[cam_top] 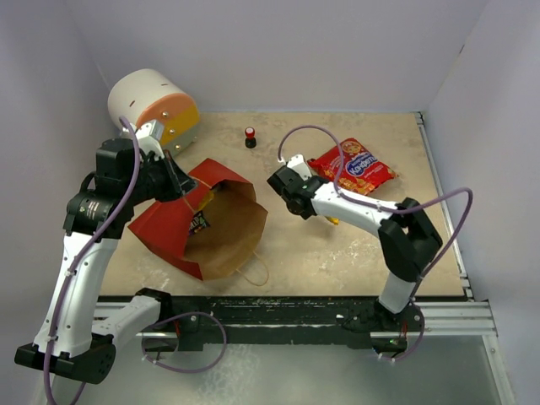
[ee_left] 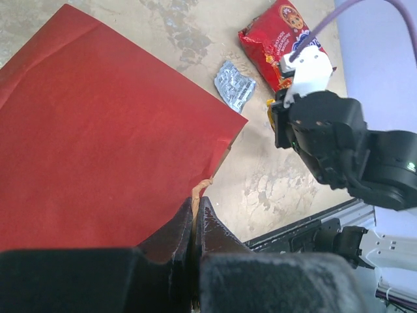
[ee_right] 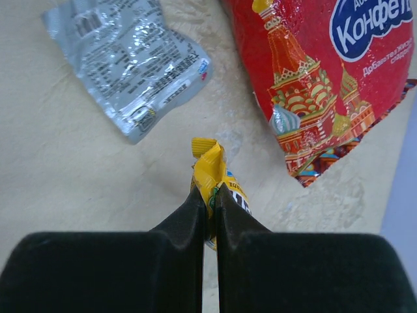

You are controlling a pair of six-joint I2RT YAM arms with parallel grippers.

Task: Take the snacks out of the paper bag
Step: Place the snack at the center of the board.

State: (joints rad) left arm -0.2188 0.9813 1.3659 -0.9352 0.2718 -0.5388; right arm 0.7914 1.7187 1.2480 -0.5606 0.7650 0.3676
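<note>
Two snacks are lying out on the table (cam_top: 354, 253): the big red chip bag (cam_top: 352, 165) and a silver packet (ee_right: 127, 62) just beside it. The right gripper (ee_right: 210, 207) is pinching a yellow packet (ee_right: 210, 163) tight, near those two. The left gripper (ee_left: 195, 210) is gripping the handle of the paper bag (cam_top: 164, 226), which is lying on its side. One dark packet (cam_top: 198, 222) is showing inside, so the job is looking over half done.

Open red paper bag (cam_top: 169, 229) lies sideways; chip bag (cam_top: 353, 165), silver packet (ee_right: 130, 62) outside, yellow packet (ee_right: 210, 162) gripped
</note>
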